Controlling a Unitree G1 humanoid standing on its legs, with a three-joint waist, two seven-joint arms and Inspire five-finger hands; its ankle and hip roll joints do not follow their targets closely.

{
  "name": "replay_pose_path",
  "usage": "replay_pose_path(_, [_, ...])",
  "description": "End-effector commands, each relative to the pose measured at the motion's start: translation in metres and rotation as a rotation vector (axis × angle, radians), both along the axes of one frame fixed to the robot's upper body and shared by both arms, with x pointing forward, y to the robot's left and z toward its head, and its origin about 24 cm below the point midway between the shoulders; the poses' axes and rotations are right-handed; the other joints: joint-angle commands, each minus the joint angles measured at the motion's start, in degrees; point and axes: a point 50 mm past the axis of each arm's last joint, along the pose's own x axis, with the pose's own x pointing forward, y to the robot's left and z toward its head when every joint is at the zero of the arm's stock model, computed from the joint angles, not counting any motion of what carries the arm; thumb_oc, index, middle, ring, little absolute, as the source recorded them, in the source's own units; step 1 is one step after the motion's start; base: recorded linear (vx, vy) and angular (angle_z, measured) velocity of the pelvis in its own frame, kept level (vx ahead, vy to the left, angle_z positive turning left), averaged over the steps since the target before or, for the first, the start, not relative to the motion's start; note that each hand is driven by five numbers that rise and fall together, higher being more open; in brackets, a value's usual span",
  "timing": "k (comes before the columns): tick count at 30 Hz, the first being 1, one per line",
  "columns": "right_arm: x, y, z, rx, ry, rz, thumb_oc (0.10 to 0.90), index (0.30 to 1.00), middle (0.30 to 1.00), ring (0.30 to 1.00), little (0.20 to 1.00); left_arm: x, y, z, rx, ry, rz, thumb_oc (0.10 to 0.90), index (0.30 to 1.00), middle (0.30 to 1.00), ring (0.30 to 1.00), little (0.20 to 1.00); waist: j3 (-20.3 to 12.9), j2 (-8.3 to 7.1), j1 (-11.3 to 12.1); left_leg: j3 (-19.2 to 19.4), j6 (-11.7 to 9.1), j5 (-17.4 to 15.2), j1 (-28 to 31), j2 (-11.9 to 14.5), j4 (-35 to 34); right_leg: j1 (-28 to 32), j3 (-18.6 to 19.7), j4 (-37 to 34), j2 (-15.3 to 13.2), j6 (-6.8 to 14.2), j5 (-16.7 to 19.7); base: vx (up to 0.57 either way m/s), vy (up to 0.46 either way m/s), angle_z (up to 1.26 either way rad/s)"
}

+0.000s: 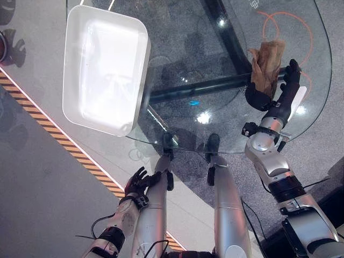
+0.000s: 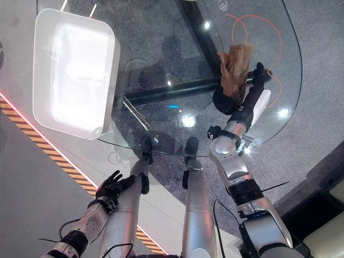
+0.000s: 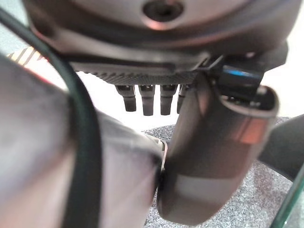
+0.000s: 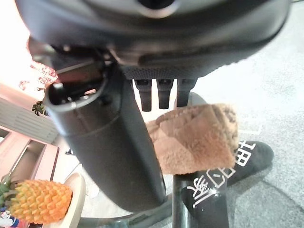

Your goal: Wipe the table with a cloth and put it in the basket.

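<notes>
- Basket: its top edge is fully in view at the frame's upper left.
- Cloth: the lower part is hidden behind the right hand.
- Pineapple: cut by the frame's lower left edge.

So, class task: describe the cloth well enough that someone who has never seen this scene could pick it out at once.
Find the round glass table. At its right side, far from the white basket, the robot's right hand reaches over the edge. The cloth is the crumpled brown, fuzzy piece beside that hand, the only soft, brown thing on the glass.
</notes>
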Motion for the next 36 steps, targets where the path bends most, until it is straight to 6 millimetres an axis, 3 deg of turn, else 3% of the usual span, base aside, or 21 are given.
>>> replay_pose_path(1, [-0.006,-0.017,0.026,-0.011,-0.108,-0.088,0.8,0.9,0.9,0.9,0.9,-0.036,0.0,-0.028,0.015,0.155,0.017,0.8,0.9,0.9,0.9,0.9,-0.89,-0.04,0.12,0.16,0.68,-5.98,-4.14,-3.23,7.63,-0.51,-3.5,-7.68,2.16,0.43,6.66,0.01,0.011,0.03])
replay_pose_path(2, [-0.005,-0.018,0.026,-0.011,-0.097,-0.093,0.676,0.794,0.794,0.794,0.776,-0.036,0.0,-0.028,0.014,0.154,0.018,0.8,0.9,0.9,0.9,0.9,-0.89,0.02,0.17,0.1,0.65,-5.95,-4.36,-3.2,7.66,-0.81,-3.44,-7.55,2.21,0.44,6.68,0.01,0.016,0.04])
replay_pose_path(3, [-0.004,-0.018,0.025,-0.015,-0.084,-0.1,0.361,0.524,0.524,0.524,0.461,-0.036,0.0,-0.028,0.012,0.152,0.019,0.8,0.9,0.9,0.9,0.9,-0.89,0.1,0.26,0.0,0.63,-5.92,-4.61,-3.28,7.65,-1.07,-3.43,-7.56,2.26,0.42,6.71,0.02,0.017,0.04])
replay_pose_path(4, [-0.003,-0.019,0.024,-0.019,-0.073,-0.105,0.1,0.3,0.3,0.3,0.2,-0.035,-0.001,-0.027,0.012,0.151,0.019,0.8,0.9,0.9,0.9,0.9,-0.89,0.13,0.32,-0.08,0.66,-5.92,-4.8,-3.35,7.67,-1.26,-3.42,-7.54,2.28,0.42,6.71,0.0,0.0,0.0])
replay_pose_path(23, [0.0,-0.021,0.005,0.021,-0.008,-0.123,0.1,0.3,0.3,0.3,0.2,-0.037,0.002,-0.03,0.004,0.161,0.036,0.8,0.9,0.9,0.9,0.9,-0.89,0.33,0.31,-0.13,0.33,-5.94,-5.32,-3.5,7.63,-1.82,-3.25,-7.59,2.22,0.64,6.7,0.0,0.0,0.0])
replay_pose_path(32, [-0.001,-0.018,0.01,-0.026,-0.037,-0.076,0.1,0.3,0.3,0.3,0.2,-0.032,0.0,-0.027,-0.01,0.14,0.049,0.8,0.9,0.9,0.9,0.9,-0.89,0.42,0.17,-0.01,0.29,-6.01,-5.98,-3.41,7.76,-2.62,-3.17,-7.34,2.16,0.79,6.69,0.0,0.0,0.0])
replay_pose_path(36, [0.002,-0.006,0.028,-0.138,-0.079,0.022,0.1,0.3,0.3,0.3,0.2,-0.031,0.001,-0.026,0.004,0.129,0.064,0.8,0.9,0.9,0.9,0.9,-0.89,0.63,0.52,-0.22,0.23,-6.31,-6.23,-3.63,8.29,-2.85,-3.28,-7.12,1.91,1.03,6.67,0.0,0.0,0.0])
